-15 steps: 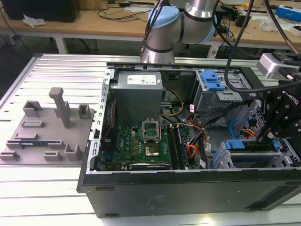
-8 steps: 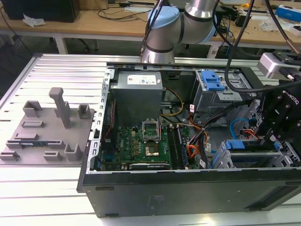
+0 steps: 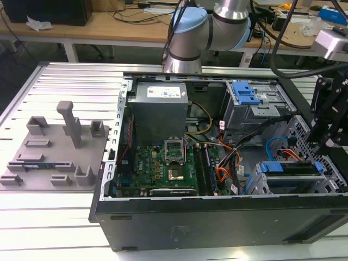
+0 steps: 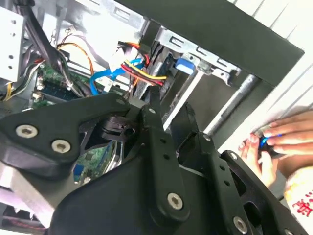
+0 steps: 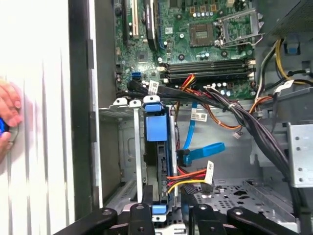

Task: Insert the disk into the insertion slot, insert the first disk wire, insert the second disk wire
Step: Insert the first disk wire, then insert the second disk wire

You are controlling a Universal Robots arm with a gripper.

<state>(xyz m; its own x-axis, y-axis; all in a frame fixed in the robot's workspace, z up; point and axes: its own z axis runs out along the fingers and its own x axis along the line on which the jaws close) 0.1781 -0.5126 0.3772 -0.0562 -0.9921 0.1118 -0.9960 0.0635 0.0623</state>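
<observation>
Disk (image 3: 288, 168) sits in case (image 3: 217, 224) on ribbed table (image 3: 49, 228); benches (image 3: 109, 27) behind.

Green motherboard (image 3: 163, 166), grey power supply (image 3: 160, 103), perhaps printed grey fixtures (image 3: 54, 152)

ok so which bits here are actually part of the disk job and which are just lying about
For the job:
disk, in the insertion slot
blue wire and red-yellow wire bundle beside it
gripper

Just lying about:
grey fixture tray
power supply
bigger cage with blue latch
person's hand
</observation>
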